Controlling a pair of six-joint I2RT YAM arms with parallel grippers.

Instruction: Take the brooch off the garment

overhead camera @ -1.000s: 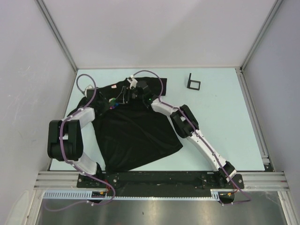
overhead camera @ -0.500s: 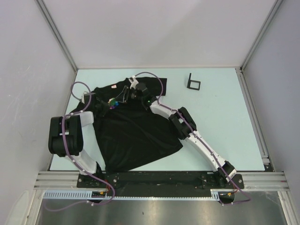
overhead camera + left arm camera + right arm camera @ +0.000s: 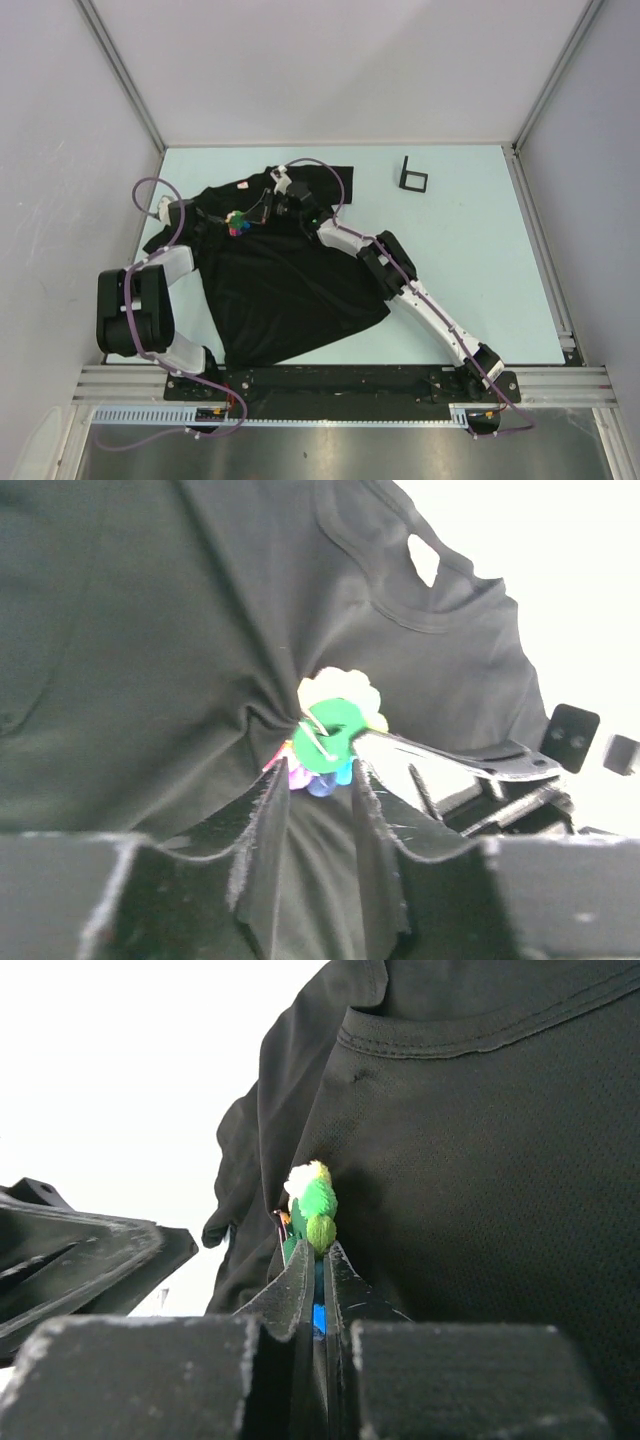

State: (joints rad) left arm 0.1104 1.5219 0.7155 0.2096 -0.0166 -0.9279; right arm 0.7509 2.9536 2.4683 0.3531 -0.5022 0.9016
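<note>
The garment (image 3: 290, 290), a black T-shirt, lies spread across the middle of the table. The brooch (image 3: 237, 222), a tiny multicoloured ornament, sits on its chest below the neck. My left gripper (image 3: 222, 222) comes in from the left. In the left wrist view its jaws (image 3: 318, 777) are part open and empty near the brooch (image 3: 330, 735), where the cloth puckers. My right gripper (image 3: 252, 215) comes in from the right. In the right wrist view it (image 3: 320, 1250) is shut on the brooch (image 3: 315, 1205), a blue bit showing between the fingers.
A small black square frame (image 3: 413, 175) stands on the pale table behind and to the right of the shirt. A pinkish label (image 3: 243, 184) marks the neck. Grey walls enclose the table (image 3: 480, 250) on three sides.
My right gripper has shut on the brooch. The left arm has swung left, and its jaws have narrowed.
</note>
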